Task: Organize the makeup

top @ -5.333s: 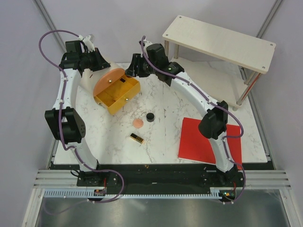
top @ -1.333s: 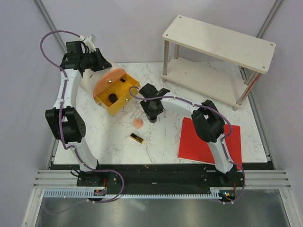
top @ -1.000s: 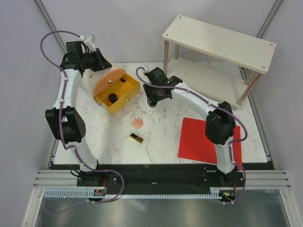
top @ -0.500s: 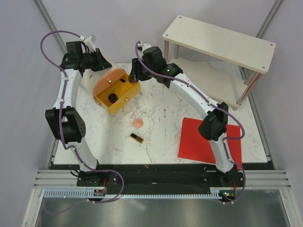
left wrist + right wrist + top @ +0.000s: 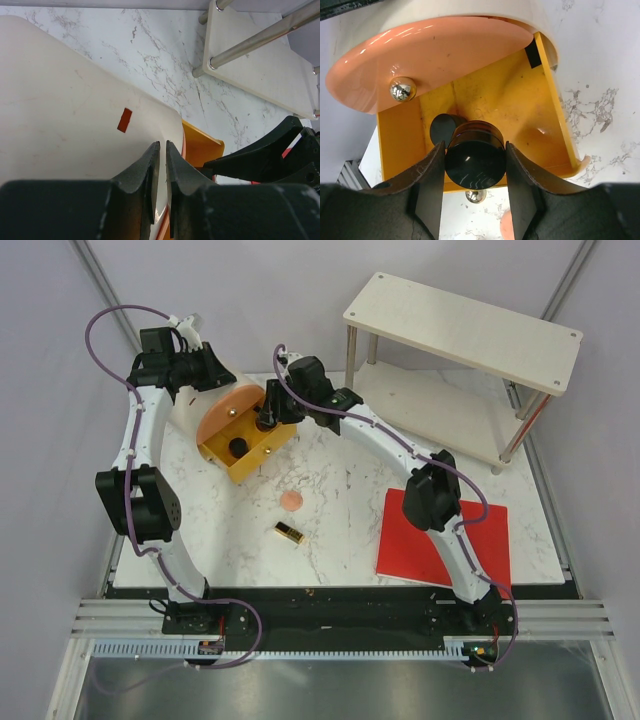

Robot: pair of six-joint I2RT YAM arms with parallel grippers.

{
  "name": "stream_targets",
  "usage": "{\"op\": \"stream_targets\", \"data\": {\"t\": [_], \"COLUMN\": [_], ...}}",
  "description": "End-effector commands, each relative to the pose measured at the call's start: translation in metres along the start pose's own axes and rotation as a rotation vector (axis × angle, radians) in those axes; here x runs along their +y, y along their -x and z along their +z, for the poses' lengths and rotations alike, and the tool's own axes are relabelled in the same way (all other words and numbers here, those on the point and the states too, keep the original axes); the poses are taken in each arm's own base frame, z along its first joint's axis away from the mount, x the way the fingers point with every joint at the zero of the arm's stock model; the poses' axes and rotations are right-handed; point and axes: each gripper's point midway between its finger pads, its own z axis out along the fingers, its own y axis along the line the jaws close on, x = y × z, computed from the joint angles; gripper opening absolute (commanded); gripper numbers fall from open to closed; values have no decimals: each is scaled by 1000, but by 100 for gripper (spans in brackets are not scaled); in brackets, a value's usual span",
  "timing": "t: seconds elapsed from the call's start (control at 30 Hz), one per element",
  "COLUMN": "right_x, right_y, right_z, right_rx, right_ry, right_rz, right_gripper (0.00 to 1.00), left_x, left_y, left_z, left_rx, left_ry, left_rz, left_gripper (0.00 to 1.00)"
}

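My right gripper [image 5: 267, 420] is shut on a round black compact [image 5: 475, 159] and holds it over the open orange-yellow case [image 5: 247, 443]. A second black compact [image 5: 442, 127] lies inside the case, also visible in the top view [image 5: 238, 447]. My left gripper [image 5: 213, 376] is shut and empty at the case's round lid [image 5: 75, 115]. A peach round puff [image 5: 291, 500] and a gold-and-black lipstick [image 5: 289, 532] lie on the marble table in front of the case. No foundation tubes are in view.
A flat red sheet [image 5: 440, 540] lies at the table's front right. A two-level wooden shelf [image 5: 460, 330] on metal legs stands at the back right. The case's lid [image 5: 435, 55] overhangs its back half.
My right gripper took the black compact from the middle of the table, lifted it and carried it back-left to above the case. The left arm has held still.
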Motion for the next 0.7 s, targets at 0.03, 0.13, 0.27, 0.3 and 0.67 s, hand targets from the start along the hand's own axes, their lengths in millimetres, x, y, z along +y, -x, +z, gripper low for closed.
{"op": "stream_targets", "data": {"t": [0.03, 0.13, 0.27, 0.3, 0.67], "right_x": [20, 15, 13, 14, 13], "right_y": [24, 20, 22, 24, 32], "right_z": [-1, 3, 3, 2, -62], "right_rx": [-83, -69, -67, -71, -66], "right_ry": [54, 55, 61, 63, 28], "right_rz": [17, 67, 93, 92, -46], "right_gripper": [47, 58, 66, 68, 66], "left_x": [48, 46, 47, 47, 46], "left_y": [-97, -96, -94, -94, -93], "left_z": [2, 2, 0, -1, 0], "left_rx": [305, 306, 302, 301, 299], "left_ry": [174, 167, 170, 169, 163], "left_rz": [-186, -177, -174, -176, -183], "left_gripper": [21, 22, 23, 23, 23]}}
